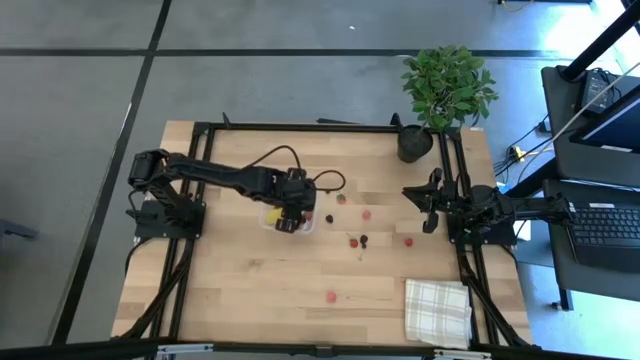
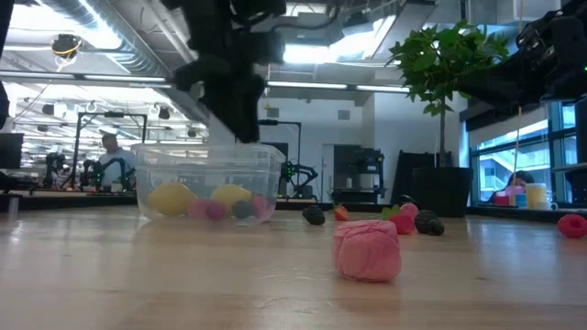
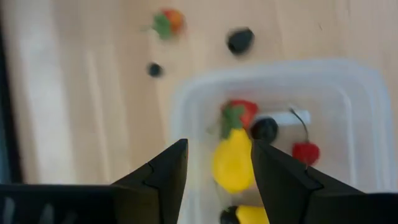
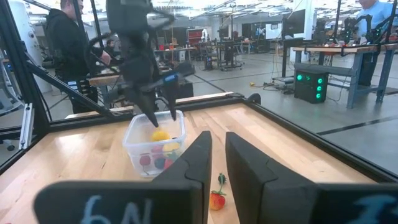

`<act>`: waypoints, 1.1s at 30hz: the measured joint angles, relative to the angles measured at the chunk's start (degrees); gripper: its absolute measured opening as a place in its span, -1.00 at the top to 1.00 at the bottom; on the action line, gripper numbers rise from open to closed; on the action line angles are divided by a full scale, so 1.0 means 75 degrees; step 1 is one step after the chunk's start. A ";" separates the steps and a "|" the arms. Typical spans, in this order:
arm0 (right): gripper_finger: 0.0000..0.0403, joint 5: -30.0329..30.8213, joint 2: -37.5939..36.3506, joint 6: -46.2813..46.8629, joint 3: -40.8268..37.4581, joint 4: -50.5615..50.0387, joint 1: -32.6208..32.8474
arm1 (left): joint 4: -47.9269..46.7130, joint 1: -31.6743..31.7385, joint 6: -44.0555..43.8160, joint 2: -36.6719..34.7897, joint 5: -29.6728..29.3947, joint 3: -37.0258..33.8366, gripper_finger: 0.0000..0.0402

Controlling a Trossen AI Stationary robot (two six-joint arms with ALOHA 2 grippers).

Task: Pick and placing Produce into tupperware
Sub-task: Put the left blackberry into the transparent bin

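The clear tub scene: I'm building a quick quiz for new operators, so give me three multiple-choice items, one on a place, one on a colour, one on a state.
1. Where is the left hand?
A. Over the clear tub
B. Over the checked cloth
C. Beside the potted plant

2. What colour is the largest piece of produce in the tub, a lemon-shaped piece?
A. Blue
B. Yellow
C. White

3. How does the left hand stand?
A. Shut on a berry
B. Shut on the cloth
C. Open, holding nothing

Answers:
1 A: the high view shows it right above the tub.
2 B: the left wrist view shows a yellow piece among red and dark berries.
3 C: a clear gap shows between its fingers, with nothing in it.
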 joint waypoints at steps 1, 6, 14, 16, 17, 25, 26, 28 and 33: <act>0.75 0.0000 0.0000 0.0000 0.0000 0.0000 0.0000 | 0.0003 0.0000 0.0009 0.0000 -0.0089 0.0110 0.16; 0.75 -0.0002 0.0000 0.0000 0.0000 0.0000 0.0000 | 0.0018 0.0026 0.0573 0.0000 -0.0727 0.0722 0.16; 0.75 0.0000 0.0000 -0.0079 -0.0001 -0.0014 0.0001 | 0.1243 0.0497 0.0746 0.0000 0.0574 0.1073 0.16; 0.75 0.0000 0.0000 -0.0150 -0.0001 -0.0015 0.0001 | 0.1562 0.0586 0.0746 0.0000 0.1229 0.1073 0.16; 0.75 0.0000 0.0000 -0.0158 0.0000 -0.0012 0.0000 | 0.1677 0.0616 0.0746 0.0000 0.1478 0.1073 0.16; 0.75 0.0000 0.0000 -0.0169 -0.0001 -0.0012 0.0000 | 0.2192 0.0627 0.0753 0.0000 0.1888 0.1070 0.16; 0.75 0.0000 0.0000 -0.0169 -0.0001 -0.0012 0.0000 | 0.2193 0.0627 0.0779 0.0000 0.1891 0.1070 0.16; 0.75 -0.0002 0.0000 -0.0169 0.0000 -0.0012 0.0000 | 0.2194 0.0624 0.0788 0.0000 0.1897 0.1070 0.16; 0.75 0.0000 0.0000 -0.0174 0.0000 -0.0012 0.0000 | 0.2302 0.0624 0.0812 0.0000 0.1827 0.1067 0.16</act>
